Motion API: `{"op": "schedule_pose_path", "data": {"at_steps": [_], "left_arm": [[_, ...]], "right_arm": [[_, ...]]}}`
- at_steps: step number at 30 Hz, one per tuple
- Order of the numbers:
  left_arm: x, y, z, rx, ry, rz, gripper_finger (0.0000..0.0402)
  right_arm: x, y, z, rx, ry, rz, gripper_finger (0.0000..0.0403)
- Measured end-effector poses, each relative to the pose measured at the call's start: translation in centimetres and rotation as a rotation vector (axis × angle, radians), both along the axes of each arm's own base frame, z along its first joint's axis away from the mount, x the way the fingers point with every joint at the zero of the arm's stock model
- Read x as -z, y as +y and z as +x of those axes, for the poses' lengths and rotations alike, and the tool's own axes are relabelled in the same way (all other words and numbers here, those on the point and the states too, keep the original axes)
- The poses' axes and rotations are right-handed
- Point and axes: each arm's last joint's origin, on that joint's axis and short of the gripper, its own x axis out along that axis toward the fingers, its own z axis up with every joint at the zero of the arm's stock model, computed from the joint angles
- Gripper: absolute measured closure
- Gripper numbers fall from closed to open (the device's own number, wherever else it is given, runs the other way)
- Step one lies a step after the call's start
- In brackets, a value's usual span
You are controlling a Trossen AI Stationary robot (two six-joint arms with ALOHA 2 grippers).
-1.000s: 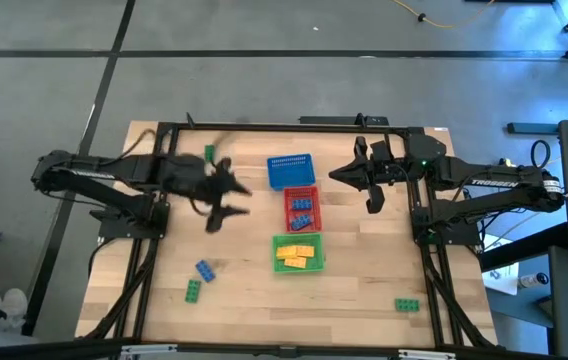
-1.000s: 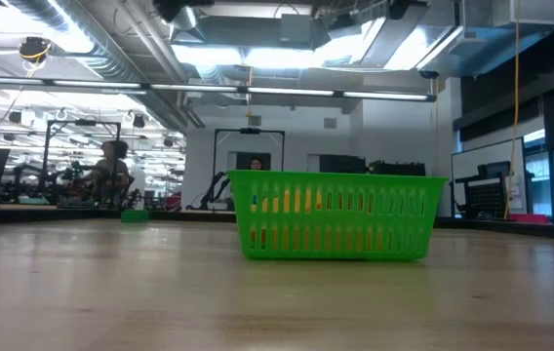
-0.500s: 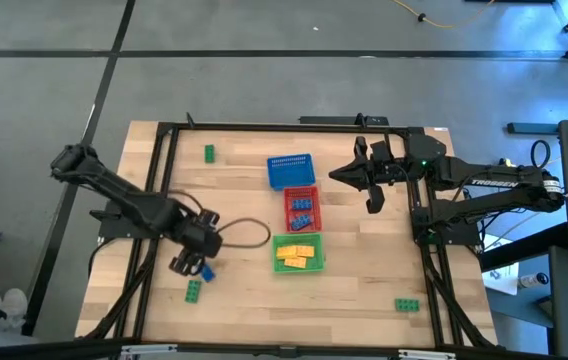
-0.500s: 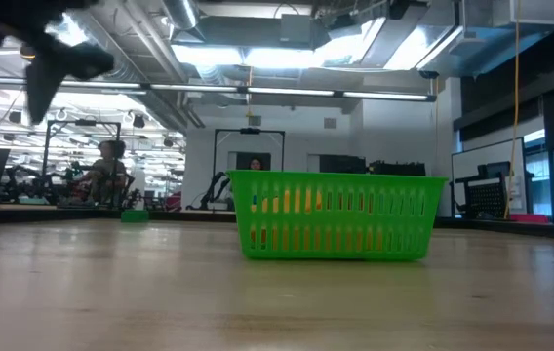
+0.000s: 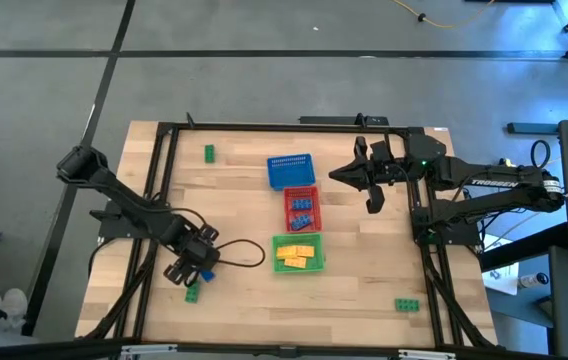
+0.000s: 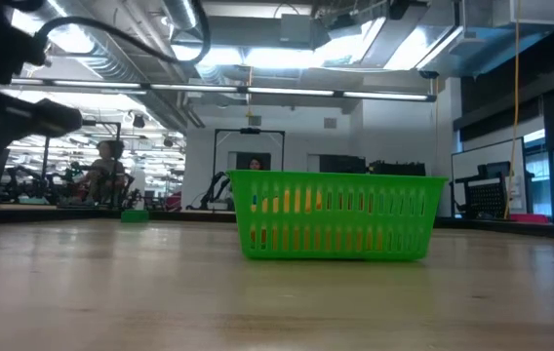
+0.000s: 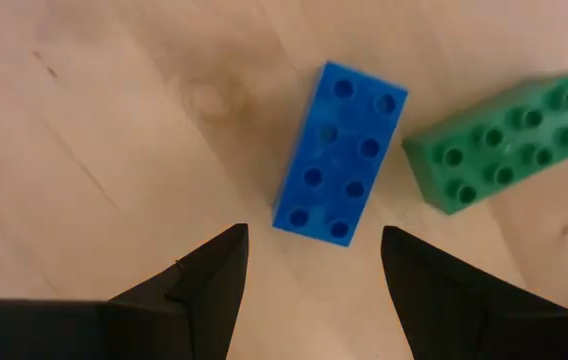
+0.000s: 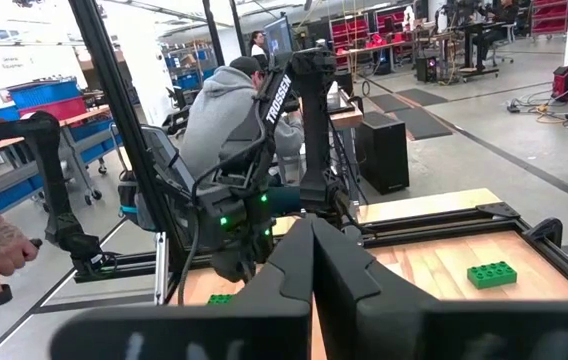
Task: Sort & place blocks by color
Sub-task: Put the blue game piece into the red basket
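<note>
Since the earlier frame, the left tool (image 5: 192, 268) has dropped from mid-counter toward the near-left corner and now hovers over the blue block (image 7: 341, 152), fingers (image 7: 214, 285) apart, holding nothing. Risk: the green block (image 7: 499, 141) lies just beside it; a skewed descent may nudge or pinch both. The right tool (image 5: 368, 178) waits beside the red basket (image 5: 302, 209), fingers together.

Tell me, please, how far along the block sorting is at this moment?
Partly done: yellow blocks lie in the green basket, blue blocks in the red basket. In hand: the left gripper, fingers open, hovers over a loose blue block. Left: three green blocks. The right gripper waits, shut.
</note>
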Motion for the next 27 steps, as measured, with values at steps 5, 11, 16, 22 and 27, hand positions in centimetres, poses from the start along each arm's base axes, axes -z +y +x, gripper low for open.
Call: {"op": "schedule_pose_path", "data": {"at_steps": [5, 11, 16, 22, 27], "left_arm": [[0.6, -0.1, 0.1, 0.072, -0.02, 0.005, 0.018], [1.1, 0.0, 0.1, 0.093, -0.047, -0.005, 0.018], [1.5, 0.0, 0.0, 0.097, -0.056, -0.01, 0.018], [1.9, 0.0, -0.1, 0.124, -0.075, -0.013, 0.0184], [2.4, 0.2, -0.3, 0.121, -0.069, -0.011, 0.0184]], "right_arm": [[0.0, 0.0, 0.0, 0.0, 0.0, -0.001, 0.0403], [0.0, 0.0, 0.0, 0.0, 0.0, -0.002, 0.0403], [0.0, 0.0, 0.0, 0.0, 0.0, -0.002, 0.0403], [0.0, 0.0, 0.0, 0.001, 0.0, -0.002, 0.0403], [0.0, 0.0, 0.0, 0.0, 0.0, -0.002, 0.0403]]}}
